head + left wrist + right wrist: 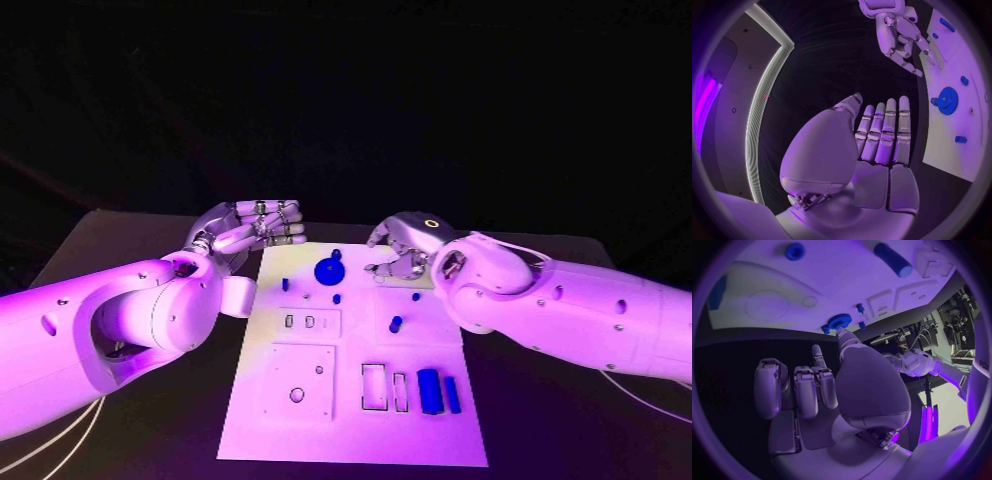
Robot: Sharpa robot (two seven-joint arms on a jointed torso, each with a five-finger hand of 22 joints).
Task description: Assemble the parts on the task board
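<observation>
Black matte table (144, 240) under a dark room, with the task board (361, 420), a flat white rectangular plate, lying at its middle.

On the board, toward its far end: a round blue gear (330, 270) with a toothed rim, flat on the white surface. Just beside the gear, small blue pegs (338, 298). Nearer than the gear, at the board's middle: a short blue cylinder (395, 323). At the near end, well apart from the gear: two long blue bars (428, 389) lying side by side, next to rectangular cut-outs (374, 387). Also nearer than the gear, a square raised panel (299, 381) with round holes.

Right of the gear: right hand (405, 250), silver and jointed, hovering over the board's far right corner, fingers curled downward, holding nothing visible; in the right wrist view, three fingers (807, 390) folded in and one fingertip reaching close to the gear's edge, contact not clear.

Left of the gear, off the board's far left corner: left hand (257, 226), above the table; in the left wrist view, fingers (882, 135) straight and pressed side by side, palm flat, empty.
</observation>
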